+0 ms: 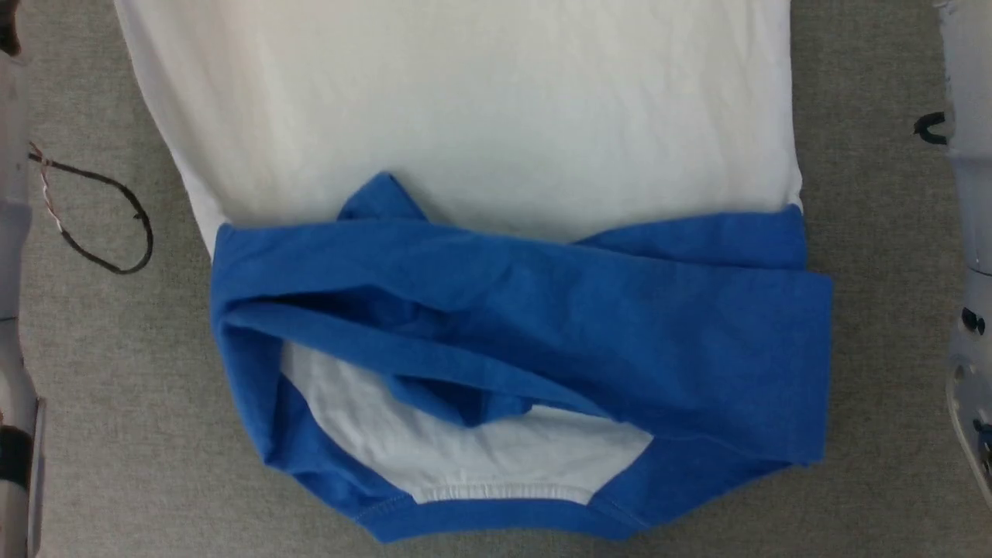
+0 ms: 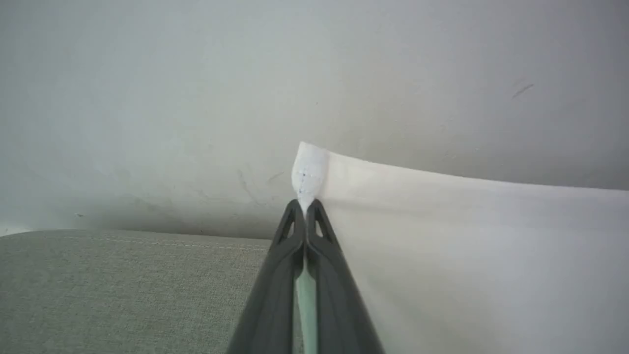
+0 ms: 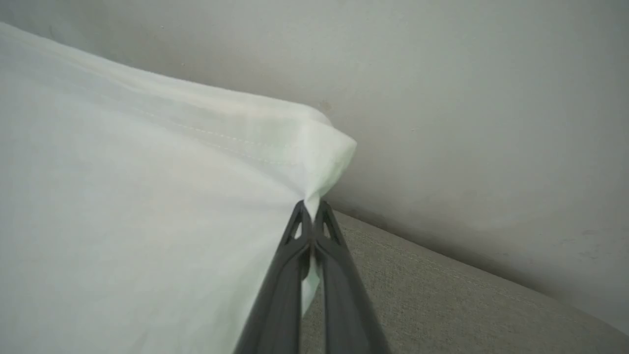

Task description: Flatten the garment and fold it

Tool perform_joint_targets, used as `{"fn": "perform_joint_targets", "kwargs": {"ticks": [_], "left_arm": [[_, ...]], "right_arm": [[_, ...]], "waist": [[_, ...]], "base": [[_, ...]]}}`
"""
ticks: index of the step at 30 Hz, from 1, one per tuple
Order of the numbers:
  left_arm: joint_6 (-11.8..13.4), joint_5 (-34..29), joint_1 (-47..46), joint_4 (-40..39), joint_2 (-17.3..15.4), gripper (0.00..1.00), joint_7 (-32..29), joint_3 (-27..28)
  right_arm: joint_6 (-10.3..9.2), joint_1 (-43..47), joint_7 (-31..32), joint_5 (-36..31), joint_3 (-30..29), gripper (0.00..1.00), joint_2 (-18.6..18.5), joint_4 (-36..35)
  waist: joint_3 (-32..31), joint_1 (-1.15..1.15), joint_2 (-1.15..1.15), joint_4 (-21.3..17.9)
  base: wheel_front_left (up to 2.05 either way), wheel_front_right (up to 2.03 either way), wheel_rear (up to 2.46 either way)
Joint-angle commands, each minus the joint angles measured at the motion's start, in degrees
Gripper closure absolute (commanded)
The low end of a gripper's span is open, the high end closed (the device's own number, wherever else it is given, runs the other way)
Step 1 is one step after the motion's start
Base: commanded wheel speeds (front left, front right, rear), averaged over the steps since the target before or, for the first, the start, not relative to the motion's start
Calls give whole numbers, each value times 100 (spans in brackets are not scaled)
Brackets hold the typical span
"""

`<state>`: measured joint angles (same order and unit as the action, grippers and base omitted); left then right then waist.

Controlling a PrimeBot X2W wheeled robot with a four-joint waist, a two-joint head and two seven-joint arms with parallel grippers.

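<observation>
Head view: cuts off the garment [image 1: 480,101] at the top edge, buries part of its white chest under the blue sleeves [image 1: 542,310], clips the left arm [image 1: 12,232] and right arm [image 1: 969,232] at the side edges. Left wrist view: hides the pinched cloth inside the closed left gripper [image 2: 305,204], blurs the finger bases. Right wrist view: likewise at the right gripper [image 3: 312,205], crops cloth at left.

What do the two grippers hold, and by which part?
Both hold the garment: the left gripper and the right gripper each pinch a white hem corner.
</observation>
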<state>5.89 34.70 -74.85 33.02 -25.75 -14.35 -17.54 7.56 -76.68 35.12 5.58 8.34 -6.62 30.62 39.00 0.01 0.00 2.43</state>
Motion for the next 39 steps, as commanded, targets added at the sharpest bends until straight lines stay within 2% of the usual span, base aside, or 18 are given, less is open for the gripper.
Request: {"fn": "perform_joint_targets", "kwargs": {"ticks": [1,6,7,13,17,22,28,34,39], "left_arm": [[-87,9,-58,83,7,100,134,41],[-437,112,67,206,97,100,559,20],[-437,112,67,206,97,100,559,20],[-831,390,799,-48,184,100,1077,82],[-869,514,1538,-387,205,100,1231,75],[-720,628,2732,-1172,158,100,1286,52],[-246,687,4270,-2422,20,100,1216,58],[147,934,5748,-3387,-60,100,1029,85],[324,1118,6596,-3732,-36,100,935,34]], "right_arm": [[-8,-37,-93,-73,-87,100,10,72],[-8,181,-332,24,-93,100,17,172],[-8,181,-332,24,-93,100,17,172],[-8,947,-644,632,133,100,-204,-114],[-8,1728,-725,1150,225,100,-466,-581],[-8,2880,-631,1717,211,100,-721,-1378],[-8,4354,-396,2072,-57,100,-766,-2327],[-8,5750,-114,2214,-679,100,-513,-2998],[-8,6565,60,2162,-1144,100,-240,-3317]], "waist": [[-91,-1,0,10],[-410,-1,0,67],[-410,-1,0,67],[-1105,-1,0,171],[-1633,-1,0,248],[-2283,-1,0,305],[-2887,-1,0,332],[-3188,-1,0,335],[-3256,-1,0,331]], "base": [[0,0,0],[0,0,0],[0,0,0],[0,0,0],[0,0,0],[0,0,0],[0,0,0],[0,0,0],[0,0,0]]}}
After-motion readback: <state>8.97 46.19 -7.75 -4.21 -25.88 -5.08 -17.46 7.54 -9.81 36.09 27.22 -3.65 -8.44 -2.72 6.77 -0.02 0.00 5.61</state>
